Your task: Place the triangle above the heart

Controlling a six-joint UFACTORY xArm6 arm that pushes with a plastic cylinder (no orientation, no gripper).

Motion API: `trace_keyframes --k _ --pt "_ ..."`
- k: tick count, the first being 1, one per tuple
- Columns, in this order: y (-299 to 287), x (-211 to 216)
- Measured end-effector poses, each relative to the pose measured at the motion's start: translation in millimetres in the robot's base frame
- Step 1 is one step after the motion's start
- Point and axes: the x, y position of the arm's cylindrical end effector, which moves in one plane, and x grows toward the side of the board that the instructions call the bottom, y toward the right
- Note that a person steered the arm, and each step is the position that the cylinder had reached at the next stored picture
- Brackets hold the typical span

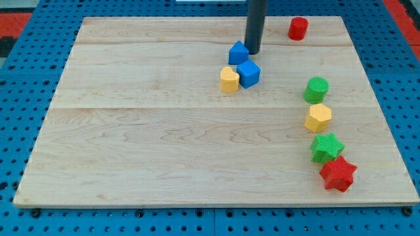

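Rod and tip: my tip (252,51) sits at the far side of the board, touching or just beside the right edge of the blue triangle (238,52). The rod rises straight out of the top of the view.
Jaws: there are none on this arm; it ends in a plain rod, so nothing is clenched, released or grasped, and contact is by pushing only.
Task's thing: the blue triangle lies far and a little right of centre, just beyond the blue cube (249,73) and near the yellow heart (229,79).
Heart: the yellow heart sits just left of the blue cube, touching or nearly touching it, slightly nearer than the triangle.
Relation now: the triangle is already on the far side of the heart, but offset a little to the right, more above the gap between heart and cube.
Why the tip is there: I judge that standing on the triangle's right lets a leftward push bring it squarely over the heart.
Risk: the cube is very close to the triangle's near edge, so a slanted push could drag it along or nudge the heart.
Other blocks: a red cylinder (298,28) far right; down the right side a green cylinder (316,89), a yellow hexagon (318,117), a green star (327,147) and a red star (338,174), the two stars touching, all well apart from the work.
Surface: the wooden board (144,144).
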Motion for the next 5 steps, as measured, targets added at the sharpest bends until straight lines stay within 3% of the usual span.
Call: trace_keyframes --k 2,4,5 --pt "-39.6 20.4" --pt "-62.8 -33.7" --pt "-96.9 -33.5"
